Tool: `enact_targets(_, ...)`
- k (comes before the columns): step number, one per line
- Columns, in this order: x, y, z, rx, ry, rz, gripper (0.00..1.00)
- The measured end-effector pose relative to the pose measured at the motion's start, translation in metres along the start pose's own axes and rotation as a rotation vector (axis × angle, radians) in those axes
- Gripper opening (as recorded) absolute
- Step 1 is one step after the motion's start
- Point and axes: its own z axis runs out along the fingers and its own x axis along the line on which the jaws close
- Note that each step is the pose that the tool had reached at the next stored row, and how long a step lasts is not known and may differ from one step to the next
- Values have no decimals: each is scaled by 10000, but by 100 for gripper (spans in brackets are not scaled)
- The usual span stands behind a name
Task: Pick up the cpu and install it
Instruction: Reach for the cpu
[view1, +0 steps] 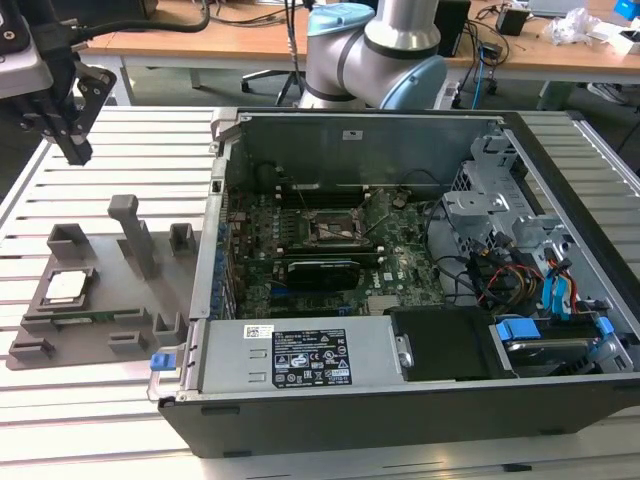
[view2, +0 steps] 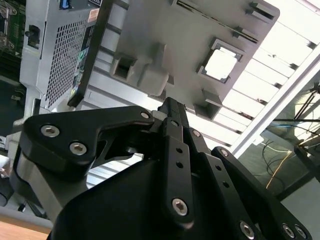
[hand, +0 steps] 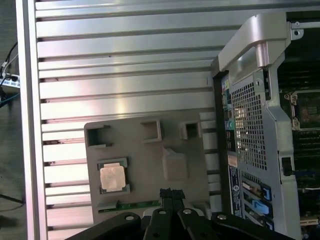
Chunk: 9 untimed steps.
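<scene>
Cpu (view1: 65, 287) lies in the grey tray (view1: 120, 292), apart from the closed fingers (view1: 72, 140).

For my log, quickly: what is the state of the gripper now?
Gripper: shut, holding nothing; the cpu lies in its grey tray.

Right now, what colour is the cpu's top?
The cpu is silver-grey with a pale rim, clearest in the first wrist view.

Silver tubular arm (view1: 400, 20) with pale-blue joint caps (view1: 338, 22), matte-black bar-link gripper (view2: 172, 106) studded with silver hex-socket screws (view2: 180, 206).
</scene>
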Motion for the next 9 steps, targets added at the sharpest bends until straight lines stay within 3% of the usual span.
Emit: enact_targets(9,187,-14,-5,0,0,0,11)
